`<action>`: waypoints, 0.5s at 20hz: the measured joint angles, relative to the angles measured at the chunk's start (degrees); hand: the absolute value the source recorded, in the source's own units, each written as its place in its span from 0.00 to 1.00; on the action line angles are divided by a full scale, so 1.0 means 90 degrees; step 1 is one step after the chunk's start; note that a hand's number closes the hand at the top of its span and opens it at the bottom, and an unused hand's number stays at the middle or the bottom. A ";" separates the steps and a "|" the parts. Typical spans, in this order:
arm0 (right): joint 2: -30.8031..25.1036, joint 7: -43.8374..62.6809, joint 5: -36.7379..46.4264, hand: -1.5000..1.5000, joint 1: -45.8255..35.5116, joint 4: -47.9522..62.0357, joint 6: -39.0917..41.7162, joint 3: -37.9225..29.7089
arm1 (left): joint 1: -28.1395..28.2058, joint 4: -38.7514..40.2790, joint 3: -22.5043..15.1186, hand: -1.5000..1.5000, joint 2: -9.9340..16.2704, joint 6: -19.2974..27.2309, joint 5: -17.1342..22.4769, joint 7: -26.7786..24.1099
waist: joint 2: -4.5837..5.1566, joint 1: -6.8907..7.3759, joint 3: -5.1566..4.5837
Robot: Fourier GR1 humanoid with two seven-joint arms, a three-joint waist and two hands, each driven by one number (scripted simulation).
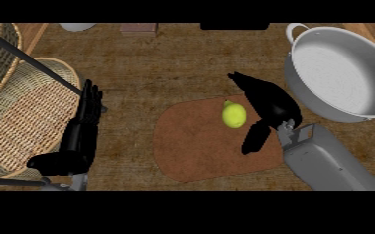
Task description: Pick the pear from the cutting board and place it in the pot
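Pear (pixel 234 115) is seen lying on the brown cutting board (pixel 198 153), toward the board's upper right part, upright or slightly tilted with its narrow end pointing away from the robot. It is not yet lifted. The right hand (pixel 270 108) is held just beside it on the right, with the palm above the board's right edge; the fingers (pixel 245 82) are spread past the fruit's far side and the thumb (pixel 253 138) is stretched down along its near side. The hand is unclenched, and the fruit is bracketed but not yet enclosed; whether any fingertip is touching the skin cannot be told from this view.

The step in hand is judged to be the reach and the setting of the grasp, so the task is counted as barely begun. For the next move, the fingers and thumb would need to be closed round the fruit from both sides, after which it would have to be raised clear of the board and carried to the upper right, over the near rim of the grey pot (pixel 296 87), which stands close by on the counter (pixel 161 64). The pot's inside is seen to hold nothing.

The left hand (pixel 82 129) is shown at the view's left, beside a wicker basket (pixel 33 114), relaxed with fingers straight, and is taken to be resting.
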 measured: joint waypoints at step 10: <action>0.0602 -0.0349 0.0697 0.00 0.0112 0.1014 0.0459 -0.0329 | 0.0050 0.0186 0.0282 0.50 -0.0239 -0.0319 -0.0198 -0.0003 | 0.0010 -0.0013 -0.0008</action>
